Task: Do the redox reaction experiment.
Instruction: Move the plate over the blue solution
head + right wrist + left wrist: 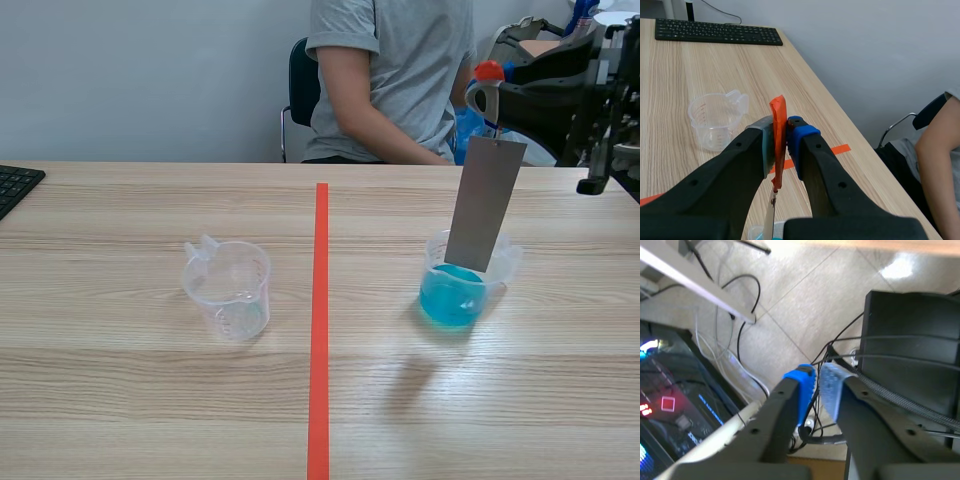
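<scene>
A clear beaker of blue liquid stands right of the tape line. A grey metal sheet hangs upright over it from an orange-red clip. Its lower edge is at the beaker's mouth as seen in the picture; whether it touches the liquid I cannot tell. My right gripper is raised and shut on the clip, seen between the fingers of the right gripper. An empty clear beaker stands left of the line. My left gripper is shut on nothing, off the table over floor and cables.
A person in a grey shirt sits across the table, behind the blue beaker. A black keyboard lies at the table's far left edge. The orange-red tape line runs down the middle. The empty beaker also shows in the right wrist view.
</scene>
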Controlling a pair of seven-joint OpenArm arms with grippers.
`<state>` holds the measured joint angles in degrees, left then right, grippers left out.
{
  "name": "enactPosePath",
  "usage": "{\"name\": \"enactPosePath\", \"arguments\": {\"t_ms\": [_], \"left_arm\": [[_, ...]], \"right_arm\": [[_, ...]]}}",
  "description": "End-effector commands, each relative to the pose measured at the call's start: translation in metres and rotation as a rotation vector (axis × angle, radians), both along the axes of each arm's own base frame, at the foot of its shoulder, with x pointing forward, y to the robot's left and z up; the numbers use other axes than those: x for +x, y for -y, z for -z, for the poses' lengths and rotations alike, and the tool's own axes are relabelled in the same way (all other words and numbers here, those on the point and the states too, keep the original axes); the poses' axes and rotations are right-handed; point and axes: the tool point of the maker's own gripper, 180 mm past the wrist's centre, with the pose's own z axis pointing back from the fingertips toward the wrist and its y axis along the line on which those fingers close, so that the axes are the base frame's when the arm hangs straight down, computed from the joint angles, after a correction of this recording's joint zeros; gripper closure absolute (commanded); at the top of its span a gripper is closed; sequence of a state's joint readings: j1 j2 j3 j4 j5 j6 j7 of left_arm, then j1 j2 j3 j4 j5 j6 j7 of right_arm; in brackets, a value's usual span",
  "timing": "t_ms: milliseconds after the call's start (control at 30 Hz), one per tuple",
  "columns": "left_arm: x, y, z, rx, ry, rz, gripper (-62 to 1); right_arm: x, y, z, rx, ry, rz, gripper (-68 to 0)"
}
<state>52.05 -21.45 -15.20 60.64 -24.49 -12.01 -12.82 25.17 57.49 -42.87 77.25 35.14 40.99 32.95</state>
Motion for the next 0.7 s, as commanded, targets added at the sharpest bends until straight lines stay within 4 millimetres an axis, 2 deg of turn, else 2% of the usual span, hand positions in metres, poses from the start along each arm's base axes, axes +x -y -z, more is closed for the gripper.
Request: {"name": "enactPosePath", "arguments": {"t_ms": [0,167,400,500,667], "left_arm": [[0.006,0.0,-0.01,0.005,0.034,0.02,-4.3],[0.023,0.017,-0.031,-0.018,0.117,0.078,-4.3],[0.062,0.033,-0.088,-0.028,0.379,0.159,-4.3],[0.076,0.041,-0.106,-0.058,0.457,0.221,-4.3],[0.099,0.062,-0.126,-0.169,0.506,0.372,-4.3]], "right_arm": [[0.006,0.004,-0.028,0.023,0.071,0.006,-1.3],[0.005,0.004,-0.029,0.025,0.069,-0.003,-1.3],[0.004,0.004,-0.03,0.028,0.069,-0.007,-1.3],[0.004,0.004,-0.031,0.032,0.068,-0.006,-1.3],[0.004,0.004,-0.033,0.04,0.071,-0.008,-1.3]]}}
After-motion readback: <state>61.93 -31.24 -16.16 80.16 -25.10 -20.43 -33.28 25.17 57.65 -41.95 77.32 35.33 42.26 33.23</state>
